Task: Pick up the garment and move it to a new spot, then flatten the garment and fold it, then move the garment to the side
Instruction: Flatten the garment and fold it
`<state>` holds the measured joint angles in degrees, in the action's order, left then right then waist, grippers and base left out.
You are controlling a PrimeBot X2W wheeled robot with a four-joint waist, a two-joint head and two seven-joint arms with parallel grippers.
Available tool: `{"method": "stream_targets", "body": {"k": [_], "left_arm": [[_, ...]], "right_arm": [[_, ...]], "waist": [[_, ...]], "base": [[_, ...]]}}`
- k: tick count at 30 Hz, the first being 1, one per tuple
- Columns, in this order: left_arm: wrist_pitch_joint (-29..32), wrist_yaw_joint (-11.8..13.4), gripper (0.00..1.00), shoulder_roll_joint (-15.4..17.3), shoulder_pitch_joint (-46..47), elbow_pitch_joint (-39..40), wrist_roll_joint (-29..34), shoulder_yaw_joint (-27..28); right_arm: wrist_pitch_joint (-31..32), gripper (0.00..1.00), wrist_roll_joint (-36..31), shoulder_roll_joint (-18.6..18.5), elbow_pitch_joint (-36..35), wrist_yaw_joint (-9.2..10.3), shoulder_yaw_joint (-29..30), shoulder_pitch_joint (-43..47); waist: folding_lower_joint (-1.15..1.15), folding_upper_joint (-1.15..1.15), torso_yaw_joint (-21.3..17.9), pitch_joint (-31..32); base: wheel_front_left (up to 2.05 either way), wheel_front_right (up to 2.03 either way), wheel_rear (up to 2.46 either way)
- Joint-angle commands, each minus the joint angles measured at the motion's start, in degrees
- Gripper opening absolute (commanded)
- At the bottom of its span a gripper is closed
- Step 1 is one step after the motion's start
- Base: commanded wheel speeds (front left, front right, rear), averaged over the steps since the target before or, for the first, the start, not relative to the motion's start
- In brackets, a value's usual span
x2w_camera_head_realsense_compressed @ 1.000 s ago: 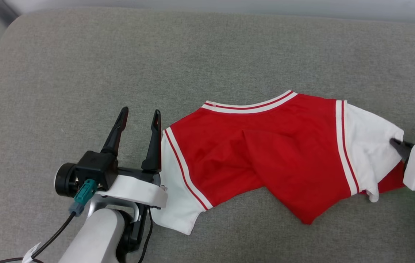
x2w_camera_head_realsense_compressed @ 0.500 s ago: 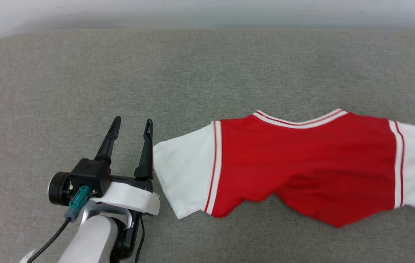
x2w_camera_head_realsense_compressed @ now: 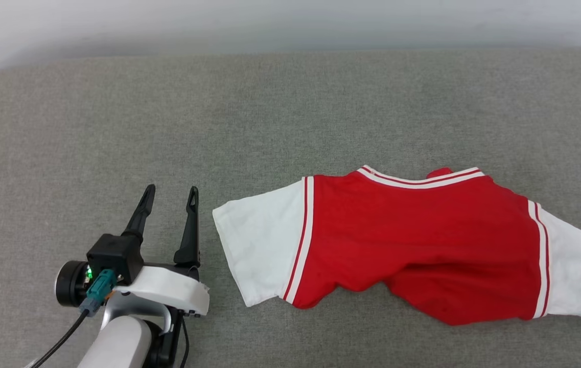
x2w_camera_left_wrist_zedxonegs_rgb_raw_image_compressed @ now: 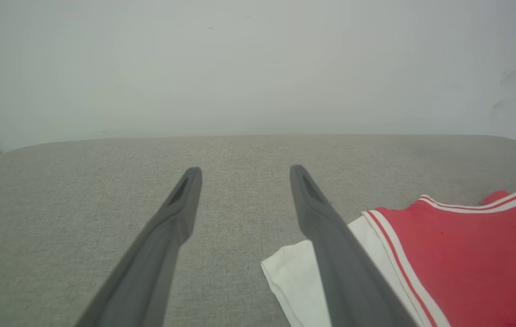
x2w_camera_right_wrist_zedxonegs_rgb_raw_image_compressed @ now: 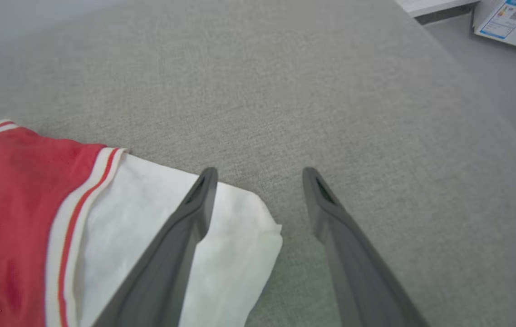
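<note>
The grey cushion (x2w_camera_head_realsense_compressed: 290, 112) takes up nearly the whole head view, running from edge to edge under a pale wall along the top. The shirt (x2w_camera_head_realsense_compressed: 413, 245) lies in the lower right of that view, plain red side up. Its long axis runs sideways, from one white sleeve to the other. The striped collar points to the top of the frame, and the lower body is bunched into folds toward the bottom, so it isn't flat yet.

The left gripper (x2w_camera_head_realsense_compressed: 170, 190) sits at the lower left with its fingers spread wide and nothing between them. The near sleeve edge lies just to the right of its right-hand finger, close but apart. In the left wrist view that finger crosses in front of the sleeve.

In the right wrist view the right gripper (x2w_camera_right_wrist_zedxonegs_rgb_raw_image_compressed: 260, 171) is also spread wide, gripping nothing. The far sleeve lies at its left-hand finger, with a corner reaching into the gap. I can't tell whether they touch.

To my eye each arm has a sleeve end beside it. The rumpled hem lies down-frame of both.
</note>
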<state>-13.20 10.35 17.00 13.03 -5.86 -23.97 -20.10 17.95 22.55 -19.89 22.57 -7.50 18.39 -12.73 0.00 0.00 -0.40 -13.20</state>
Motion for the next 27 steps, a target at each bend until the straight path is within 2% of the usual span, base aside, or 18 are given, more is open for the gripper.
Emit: {"method": "stream_targets", "body": {"k": [1, 7, 13, 16, 17, 24, 27], "left_arm": [[0.21, 0.26, 1.00, 0.34, -0.59, 0.13, -0.27, 0.18], [1.18, 1.07, 1.00, 1.43, -2.77, 0.39, -1.19, 1.07], [2.20, 1.70, 1.00, 2.49, -5.33, 0.37, -2.06, 1.55], [2.65, 1.80, 1.00, 2.92, -6.50, 0.22, -2.46, 1.72], [3.27, 2.18, 1.00, 3.20, -7.33, 0.05, -2.80, 1.75], [5.57, 1.82, 1.00, 4.35, -6.69, 0.20, -3.04, 1.32], [8.33, 0.48, 1.00, 5.16, -4.05, -0.19, -3.36, 0.52]], "right_arm": [[-3.02, 1.00, -1.31, -0.53, -0.20, 0.02, -0.13, -0.52], [-14.74, 1.00, -5.65, 1.36, -3.16, 0.02, -2.17, 1.28], [-21.64, 1.00, -8.63, 4.92, -10.27, 0.02, -7.00, 4.41], [-22.91, 1.00, -9.87, 6.88, -14.80, 0.02, -10.00, 6.79], [-22.91, 1.00, -11.06, 8.68, -19.28, 0.02, -12.49, 9.18], [-21.52, 1.00, -13.49, 12.77, -28.24, 0.02, -15.70, 14.30], [-21.03, 1.00, -13.40, 14.05, -30.98, 0.02, -16.87, 15.54]], "waist": [[0.00, 0.00, -0.31, 0.98], [0.00, 0.00, -0.79, 4.23], [0.00, 0.00, -1.21, 7.38], [0.00, 0.00, -1.56, 8.71], [0.00, 0.00, -1.99, 9.54], [0.00, 0.00, -3.52, 9.70], [0.00, 0.00, -4.43, 8.69]], "base": [[0.00, 0.00, 0.00], [0.00, 0.00, 0.00], [0.00, 0.00, 0.00], [0.00, 0.00, 0.00], [0.00, 0.00, 0.00], [0.00, 0.00, 0.00], [0.00, 0.00, 0.00]]}}
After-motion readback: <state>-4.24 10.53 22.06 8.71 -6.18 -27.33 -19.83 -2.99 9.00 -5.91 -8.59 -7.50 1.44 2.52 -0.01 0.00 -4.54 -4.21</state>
